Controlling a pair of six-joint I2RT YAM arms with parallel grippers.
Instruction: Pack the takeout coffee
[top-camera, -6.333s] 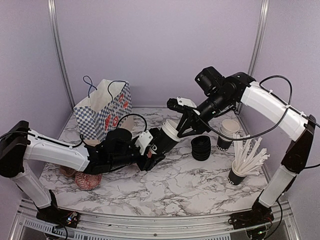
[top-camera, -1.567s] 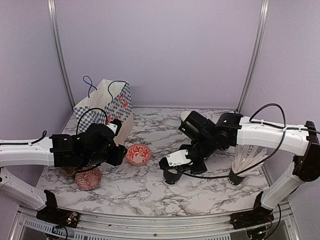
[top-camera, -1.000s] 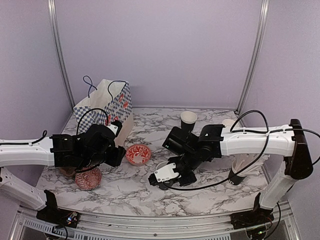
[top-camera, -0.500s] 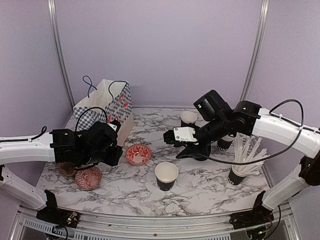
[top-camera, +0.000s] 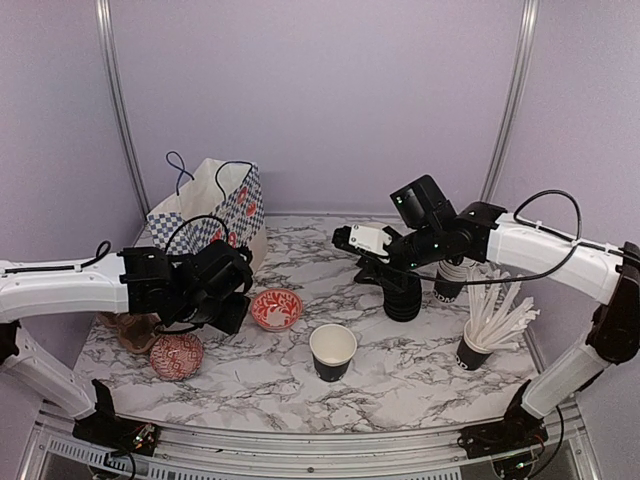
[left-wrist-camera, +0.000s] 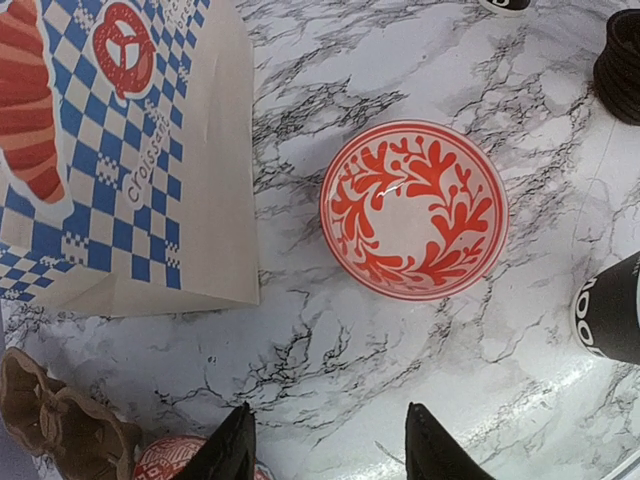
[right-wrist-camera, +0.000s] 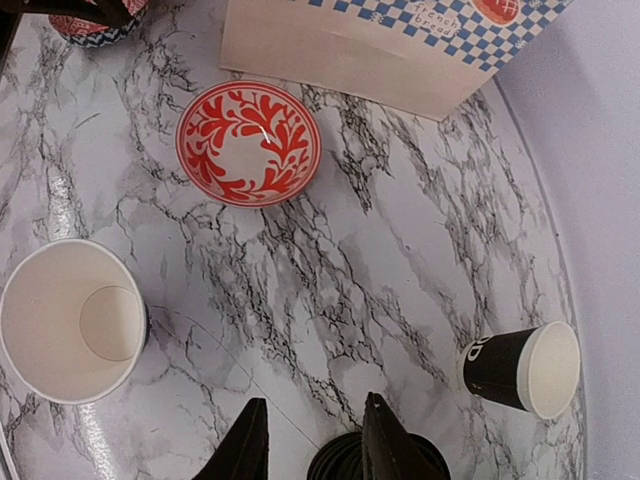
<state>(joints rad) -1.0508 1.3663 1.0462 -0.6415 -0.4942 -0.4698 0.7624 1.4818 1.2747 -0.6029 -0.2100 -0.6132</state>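
Black paper cup (top-camera: 333, 352): stands upright at the middle front of the marble table (top-camera: 420, 375), long axis vertical, cream mouth up, no lid on it; sits in the gap between the two arms, about as near one as the other. Stack of black lids (top-camera: 402, 297): lies behind and to the right of that cup, apart from it, straight under the right gripper (right-wrist-camera: 310, 445); shows as a dark arc at the bottom of the wrist view, just beneath the fingertips. Right jaws: stand a narrow way apart, pointing down, nothing between them; judging by this, calls for a short drop onto the top lid, then a carry leftward and toward the near edge to the cup's mouth. Left gripper (left-wrist-camera: 330, 455): hangs over bare marble, jaws moderately apart and empty; red bowl (left-wrist-camera: 414, 208) ahead, checkered bag (left-wrist-camera: 120, 150) beside. Second unlidded cup (right-wrist-camera: 520, 368): waits toward the back.
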